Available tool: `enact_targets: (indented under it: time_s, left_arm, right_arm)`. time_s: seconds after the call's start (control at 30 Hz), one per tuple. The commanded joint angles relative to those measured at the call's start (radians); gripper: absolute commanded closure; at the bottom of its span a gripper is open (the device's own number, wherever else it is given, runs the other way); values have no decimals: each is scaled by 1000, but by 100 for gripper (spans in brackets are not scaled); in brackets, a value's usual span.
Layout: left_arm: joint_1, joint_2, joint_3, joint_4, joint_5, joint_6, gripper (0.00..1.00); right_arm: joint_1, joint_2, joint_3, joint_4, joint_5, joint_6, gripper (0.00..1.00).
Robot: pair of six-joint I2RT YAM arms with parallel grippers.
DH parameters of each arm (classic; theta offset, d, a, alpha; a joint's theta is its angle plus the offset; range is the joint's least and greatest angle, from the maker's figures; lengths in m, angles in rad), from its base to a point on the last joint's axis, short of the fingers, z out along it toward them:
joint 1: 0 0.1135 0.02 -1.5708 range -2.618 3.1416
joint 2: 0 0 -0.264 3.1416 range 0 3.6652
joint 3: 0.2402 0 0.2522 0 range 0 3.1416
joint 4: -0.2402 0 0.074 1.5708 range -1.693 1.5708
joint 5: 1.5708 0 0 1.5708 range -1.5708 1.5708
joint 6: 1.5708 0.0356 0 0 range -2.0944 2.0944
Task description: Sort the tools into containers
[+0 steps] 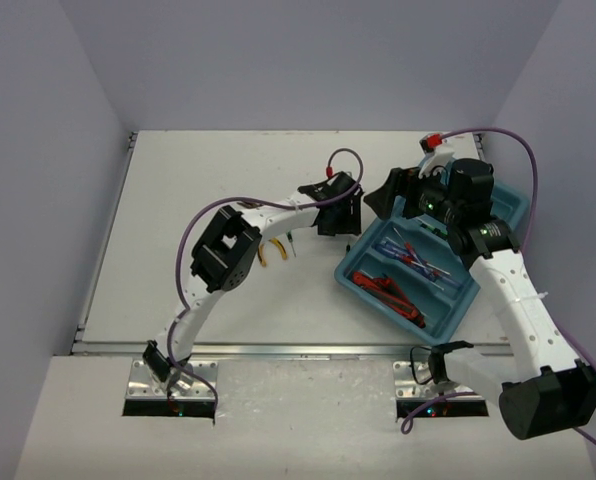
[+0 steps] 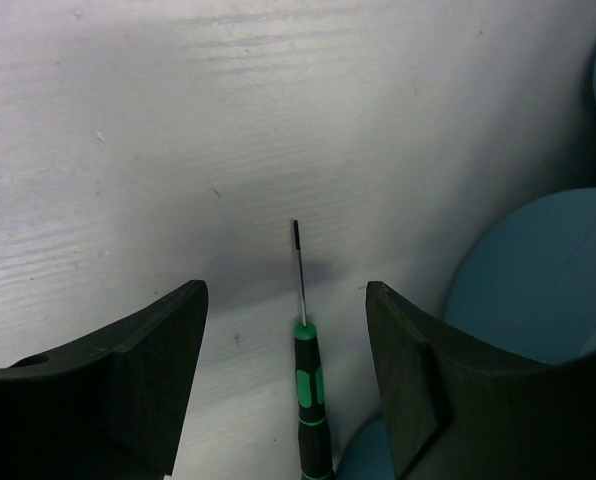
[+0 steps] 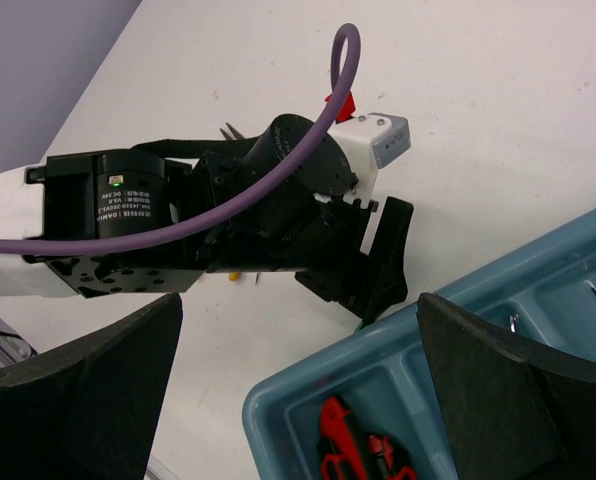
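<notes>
From above, the table (image 1: pixel 198 180) lies bare to the left and far side. The tray (image 1: pixel 458 312) sits angled at the right, near the front edge. The left gripper (image 1: pixel 338 218) is low, just beside the tray's left side, with yellow pliers (image 1: pixel 274 251) nearby. The right gripper (image 1: pixel 393 195) hangs over the tray's far-left end. Red pliers (image 1: pixel 393 292) and blue screwdrivers (image 1: pixel 418 258) lie in separate compartments.

The left wrist view shows the jaws apart, straddling a black-and-green screwdriver (image 2: pixel 309 390) flat on the table and not touching it. The tray wall is close on the right.

In the right wrist view the jaws spread wide and hold nothing.
</notes>
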Motion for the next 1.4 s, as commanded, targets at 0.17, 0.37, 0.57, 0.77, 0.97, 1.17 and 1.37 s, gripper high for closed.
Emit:
enact_targets:
  time_s: [0.17, 0.37, 0.57, 0.77, 0.97, 1.17, 1.37]
  left_arm:
    - [-41, 18, 32, -65, -37, 27, 45]
    - [-57, 54, 59, -122, -88, 53, 57]
    - [-60, 82, 76, -151, -135, 66, 75]
    - [-59, 89, 67, -189, -197, 88, 83]
    - [-58, 72, -4, -183, -215, 102, 91]
    - [-47, 49, -63, -177, -257, 111, 93]
    - [-26, -8, -128, -161, -283, 116, 81]
  right_arm:
    - [14, -5, 15, 46, -2, -18, 1]
    - [14, -9, 17, 45, -3, -21, 1]
    - [15, -10, 14, 49, -4, -23, 1]
    - [14, -11, 14, 49, -8, -26, 1]
    - [14, -11, 14, 51, -12, -27, 1]
    - [14, -13, 10, 56, -21, -26, 1]
    - [13, -10, 12, 56, -27, -24, 1]
